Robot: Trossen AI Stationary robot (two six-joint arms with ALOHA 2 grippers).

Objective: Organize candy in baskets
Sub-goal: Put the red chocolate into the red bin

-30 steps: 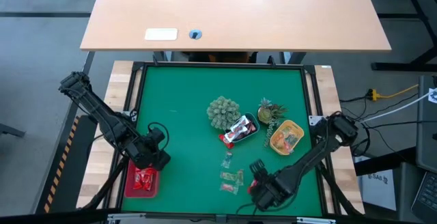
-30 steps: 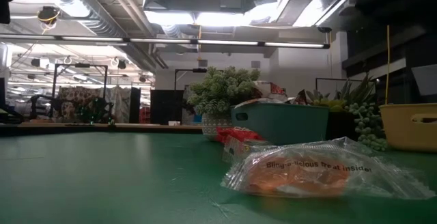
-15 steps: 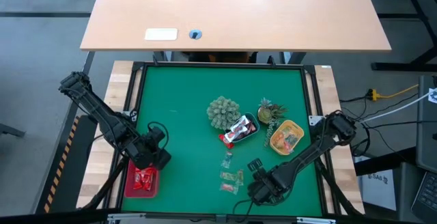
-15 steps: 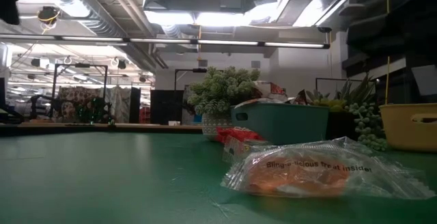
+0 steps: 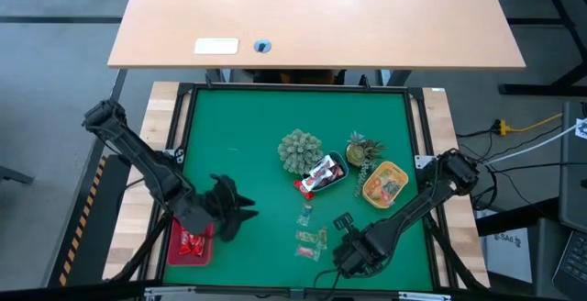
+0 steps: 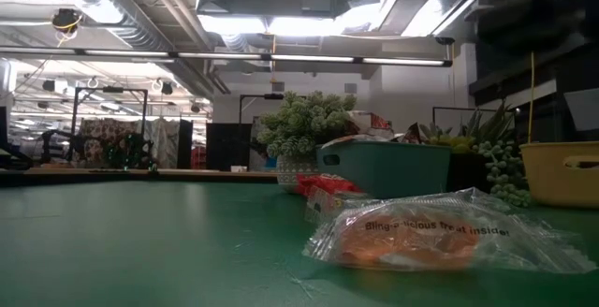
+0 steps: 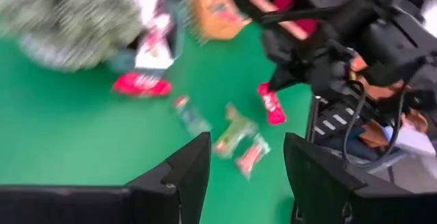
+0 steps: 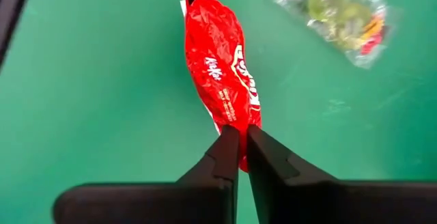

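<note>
Right gripper (image 8: 238, 142) pinches a red candy (image 8: 225, 80) on the green mat.
High view: left gripper (image 5: 240, 217) spread beside the red basket (image 5: 180, 251); 2 plants (image 5: 300, 150) crowd the blue basket (image 5: 337, 171). Left wrist: blurred, seemingly loose sweets (image 7: 235, 135).

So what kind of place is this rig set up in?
Probably a lab or industrial workshop, not a home. The low view shows exposed ceiling ducts and strip lights over an open hall; the high view shows a green mat beside a bare wooden desk.
</note>
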